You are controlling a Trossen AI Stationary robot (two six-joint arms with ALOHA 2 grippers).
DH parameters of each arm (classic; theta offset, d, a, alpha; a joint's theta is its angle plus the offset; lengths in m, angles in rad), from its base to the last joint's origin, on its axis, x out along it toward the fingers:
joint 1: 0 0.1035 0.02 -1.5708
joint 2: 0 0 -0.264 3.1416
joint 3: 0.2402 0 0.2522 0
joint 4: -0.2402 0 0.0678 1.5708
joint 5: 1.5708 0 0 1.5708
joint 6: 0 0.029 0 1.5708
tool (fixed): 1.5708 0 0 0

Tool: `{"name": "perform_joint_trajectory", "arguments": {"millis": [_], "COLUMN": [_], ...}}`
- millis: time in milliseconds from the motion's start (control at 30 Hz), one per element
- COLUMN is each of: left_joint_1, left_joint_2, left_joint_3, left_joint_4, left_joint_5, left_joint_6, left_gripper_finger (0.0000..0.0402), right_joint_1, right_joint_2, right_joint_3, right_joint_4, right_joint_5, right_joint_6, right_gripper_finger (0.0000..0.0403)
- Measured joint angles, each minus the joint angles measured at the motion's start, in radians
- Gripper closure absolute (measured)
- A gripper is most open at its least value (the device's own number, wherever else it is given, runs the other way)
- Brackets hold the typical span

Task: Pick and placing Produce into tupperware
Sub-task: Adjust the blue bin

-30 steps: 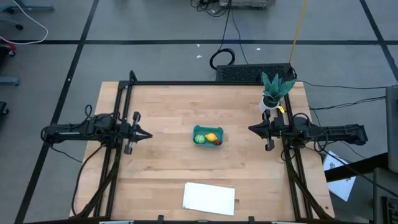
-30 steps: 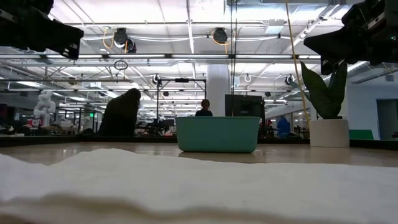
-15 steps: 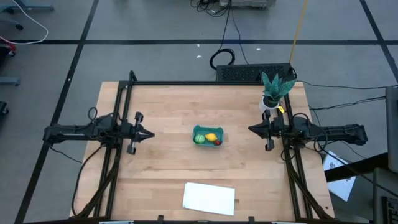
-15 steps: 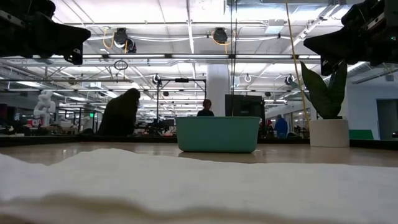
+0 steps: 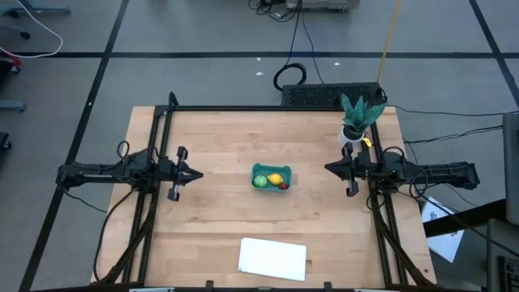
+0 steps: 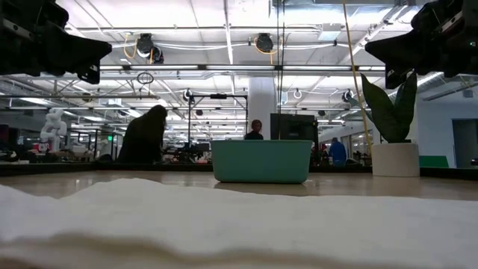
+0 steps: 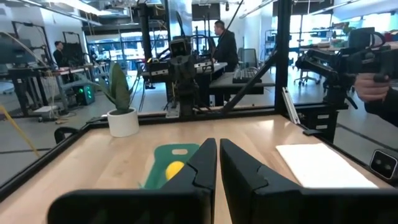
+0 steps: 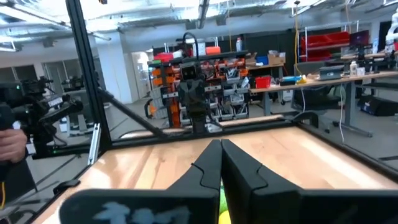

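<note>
Left claw (image 5: 197, 173): dark two-finger gripper, fingers drawn together on nothing, hovering over the left part of the wooden table (image 5: 211, 223) and pointing at the tub.
Right claw (image 5: 328, 168): dark two-finger gripper, fingers pressed fully together and empty, hovering over the right part of the table, tips toward the tub.
Tupperware (image 5: 270, 176): small teal-blue rectangular plastic tub with rounded corners, at the table's middle, between the two claws and apart from both.
Produce: all three toy pieces lie inside the tub, namely the light-green ball (image 5: 260, 182), the yellow lemon-like piece (image 5: 276, 178) and the small red strawberry-like piece (image 5: 284, 186).
Other things: flat white sheet (image 5: 272, 258) near the table's front edge; teal-leaved plant in a white pot (image 5: 354, 122) at the back right corner, just behind the right arm.
Writing: none that can be read on the tub, the sheet or the pot.
Room: a person's hand (image 7: 374, 87) at the edge of the left wrist view.
Change: the left arm has shifted slightly toward the tub over the last second; the right arm, tub and produce lie as before.
</note>
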Motion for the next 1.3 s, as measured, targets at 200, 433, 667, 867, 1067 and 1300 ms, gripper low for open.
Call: {"name": "perform_joint_trajectory", "arguments": {"millis": [200,433,667,867,1067,1300], "left_joint_1": [0.0,0.0,0.0,0.0,0.0,0.0], "left_joint_2": [0.0,0.0,0.0,0.0,0.0,0.0], "left_joint_3": [0.0,0.0,0.001,0.001,0.001,0.001], "left_joint_4": [-0.009,-0.014,-0.03,-0.042,-0.062,-0.064], "left_joint_5": [0.0,-0.001,-0.002,-0.015,-0.014,-0.01], "left_joint_6": [0.0,0.003,0.007,0.01,0.018,0.019], "left_gripper_finger": [0.0376,0.0376,0.0376,0.0376,0.0376,0.0376], "right_joint_1": [0.018,0.063,0.113,0.12,0.12,0.12], "right_joint_2": [0.0,0.0,0.0,0.0,0.0,0.0], "right_joint_3": [0.0,0.0,0.0,0.0,0.0,0.0], "right_joint_4": [-0.026,-0.022,0.0,0.006,0.006,0.005], "right_joint_5": [-0.046,0.016,0.06,0.061,0.061,0.061], "right_joint_6": [0.023,0.017,-0.029,-0.041,-0.047,-0.046], "right_gripper_finger": [0.0403,0.0403,0.0403,0.0403,0.0403,0.0403]}}
